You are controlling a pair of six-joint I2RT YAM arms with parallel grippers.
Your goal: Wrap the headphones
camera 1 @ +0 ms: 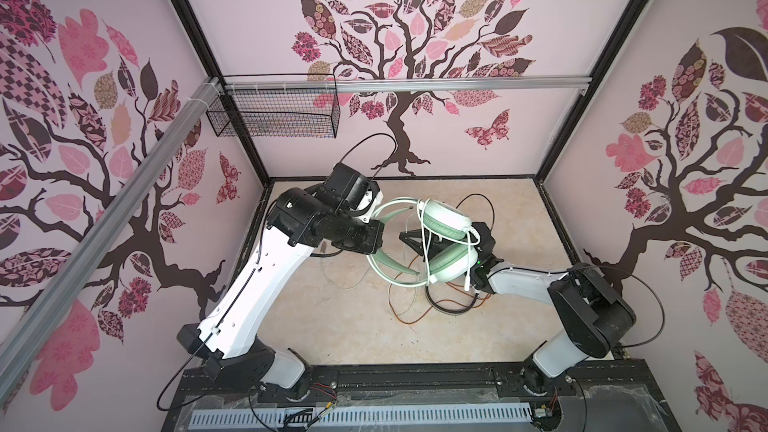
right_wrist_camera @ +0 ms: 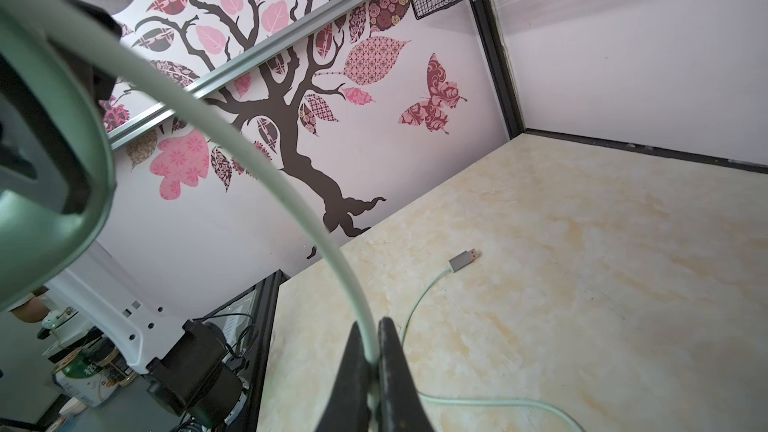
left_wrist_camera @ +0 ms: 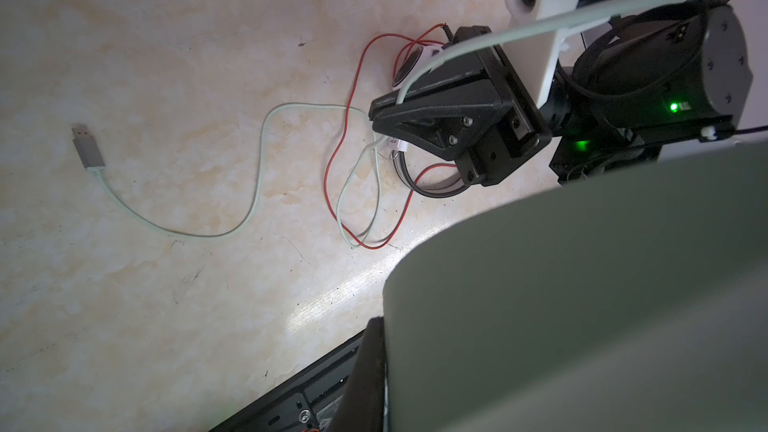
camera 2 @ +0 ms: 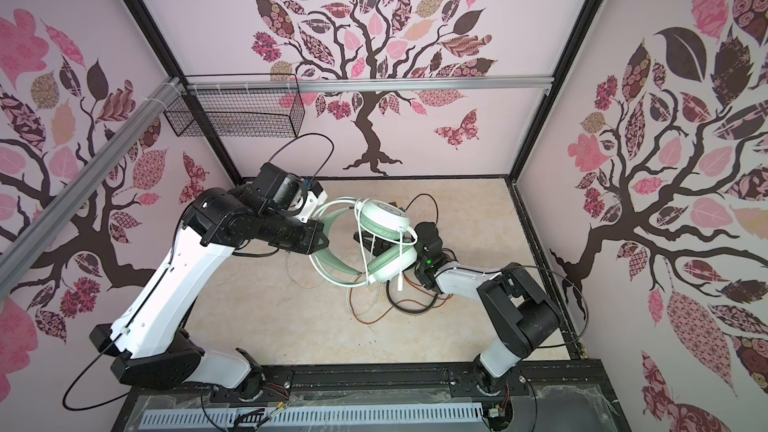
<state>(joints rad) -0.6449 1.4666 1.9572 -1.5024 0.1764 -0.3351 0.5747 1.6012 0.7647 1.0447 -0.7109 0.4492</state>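
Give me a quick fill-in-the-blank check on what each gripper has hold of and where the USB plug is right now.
1. The right gripper is shut on the pale green ____ of the raised pair.
2. The left gripper holds the mint-green headphones off the table by their ____.
3. The USB plug lies loose on the ____.

Missing words: cord; headband; table.
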